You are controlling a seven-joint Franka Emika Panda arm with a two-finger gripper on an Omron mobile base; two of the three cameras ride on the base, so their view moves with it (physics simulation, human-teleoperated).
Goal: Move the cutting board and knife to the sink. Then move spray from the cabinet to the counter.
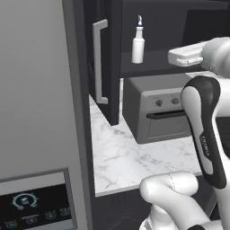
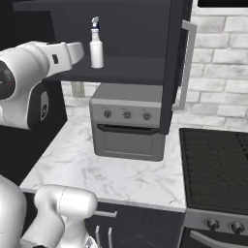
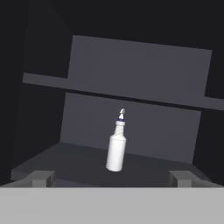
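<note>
A: Where is the spray bottle [image 1: 138,46]?

B: Upright on the bottom shelf of the open wall cabinet [image 1: 157,66], upper centre of the left base view. In the right base view the bottle [image 2: 96,47] sits at upper left-centre. In the hand view it [image 3: 117,148] stands slightly tilted in frame, centred on the dark shelf.

A: State of the gripper [image 3: 111,178]?

B: Jaws spread wide. The two fingertips [image 3: 41,179] appear at the lower left and lower right of the hand view, well apart, with the bottle between and beyond them, not touched.

A: Surroundings?

B: The cabinet door [image 1: 106,58] stands swung open at left-centre of the left base view, its silver bar handle [image 1: 99,63] vertical. Below the shelf, a grey toaster oven [image 1: 157,107] rests on the white marble counter [image 1: 121,157]. A grey fridge [image 1: 38,112] occupies the left side. In the right base view a black stovetop [image 2: 215,167] lies at lower right, beside the counter [image 2: 111,172].
</note>
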